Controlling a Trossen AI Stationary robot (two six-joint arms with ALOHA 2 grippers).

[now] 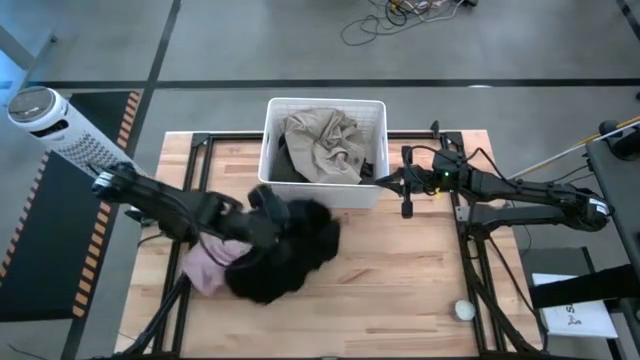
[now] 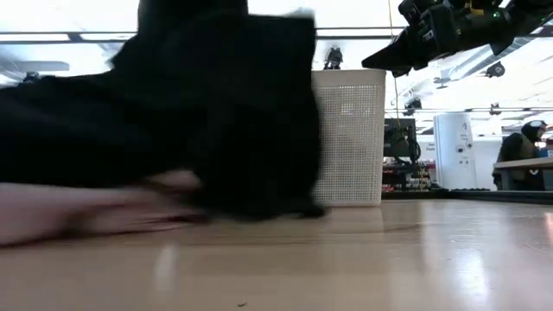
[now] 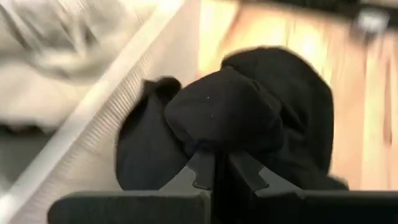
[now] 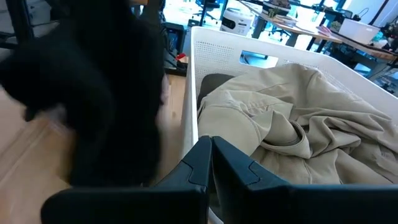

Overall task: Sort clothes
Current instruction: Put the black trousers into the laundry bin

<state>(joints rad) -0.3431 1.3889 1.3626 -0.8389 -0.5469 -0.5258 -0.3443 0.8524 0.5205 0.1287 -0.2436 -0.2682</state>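
A black garment (image 1: pixel 290 250) is bunched at the table's left middle, partly over a pale pink shirt (image 1: pixel 205 268) that lies on the table. My left gripper (image 1: pixel 265 205) is shut on the black garment just in front of the white lattice basket (image 1: pixel 375 195). The basket holds a khaki garment (image 1: pixel 325 140) and a dark piece (image 1: pixel 283 165). My right gripper (image 1: pixel 385 182) is shut and empty, held above the basket's near right corner; it also shows in the low view (image 2: pixel 389 56). My left gripper pinches a bunched fold of the black garment (image 3: pixel 214 134) between its two fingers (image 3: pixel 198 173); the cloth bulges out beyond the fingertips. The raised part hangs in front of the basket (image 2: pixel 251 112). The garment's lower part rests on the table and on the pink shirt (image 2: pixel 78 212).
The basket stands at the table's far middle. A small white ball (image 1: pixel 464 310) lies near the table's near right corner. A white perforated cylinder (image 1: pixel 55 125) stands off the table's far left. Bare wood (image 1: pixel 400 270) lies on the near right.
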